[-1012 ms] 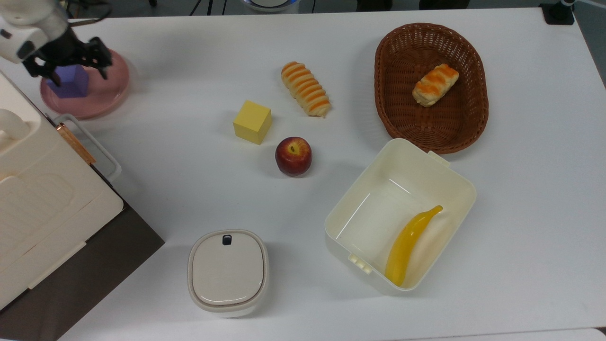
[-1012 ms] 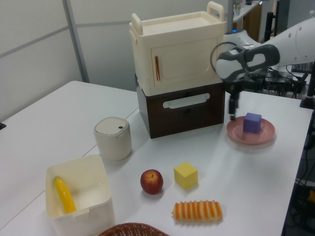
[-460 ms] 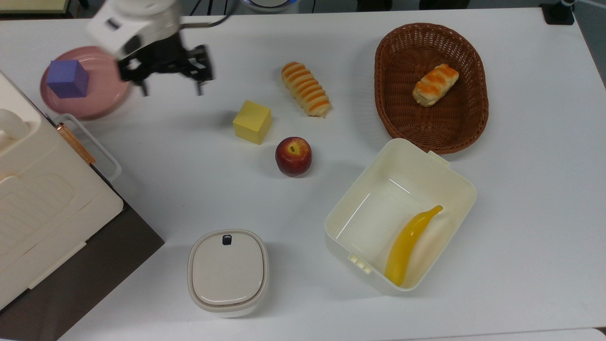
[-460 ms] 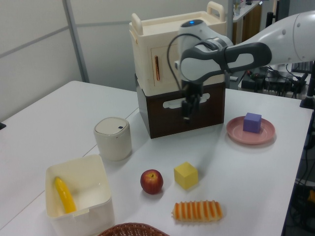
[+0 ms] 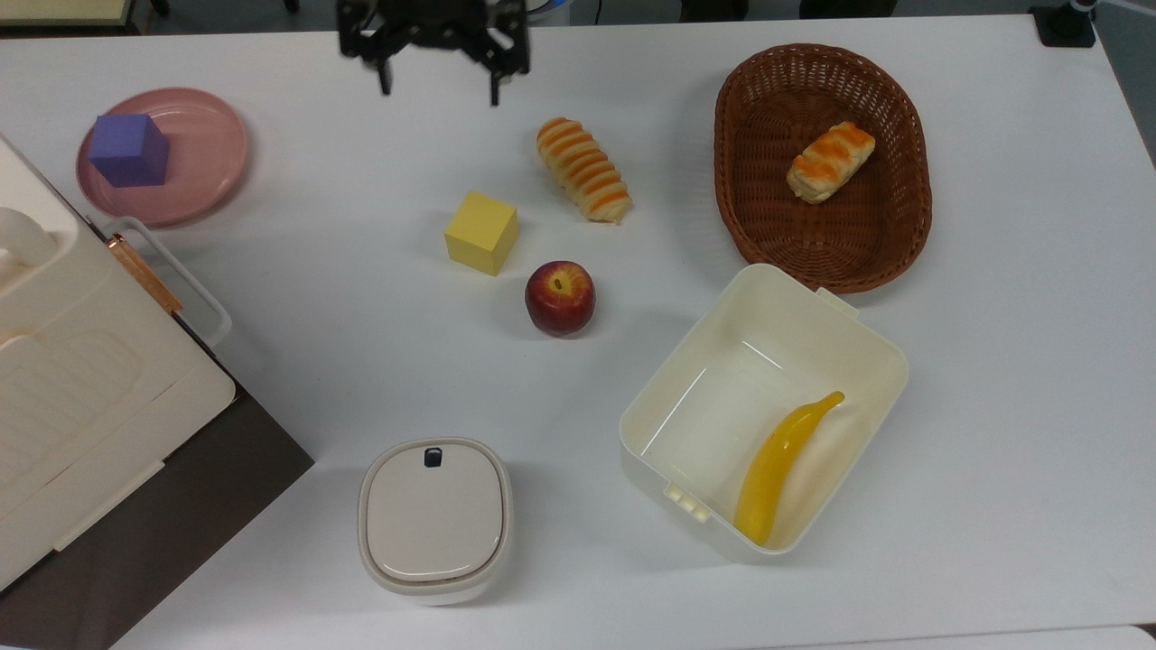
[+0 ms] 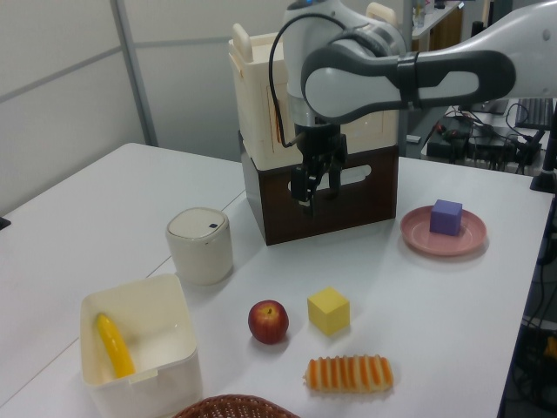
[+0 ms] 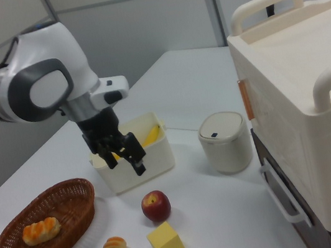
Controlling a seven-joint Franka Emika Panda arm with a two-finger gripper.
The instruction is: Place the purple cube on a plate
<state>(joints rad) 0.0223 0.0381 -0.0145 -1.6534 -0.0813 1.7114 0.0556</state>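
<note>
Purple cube (image 5: 130, 149) sits on the plate (image 5: 209, 158) near the tabletop's corner; gripper (image 5: 436, 56) hangs empty, fingers apart. Cube looks light, rigid; flat opposite faces suit gripping.

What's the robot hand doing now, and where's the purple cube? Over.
Gripper open, empty, well clear of the plate. Purple cube sits on the plate. Nothing in the way.

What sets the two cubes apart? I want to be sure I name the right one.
The purple cube sits on the pink plate; the yellow cube sits on the bare table. The yellow cube is beside the apple. Both look alike in size and plain-faced.
</note>
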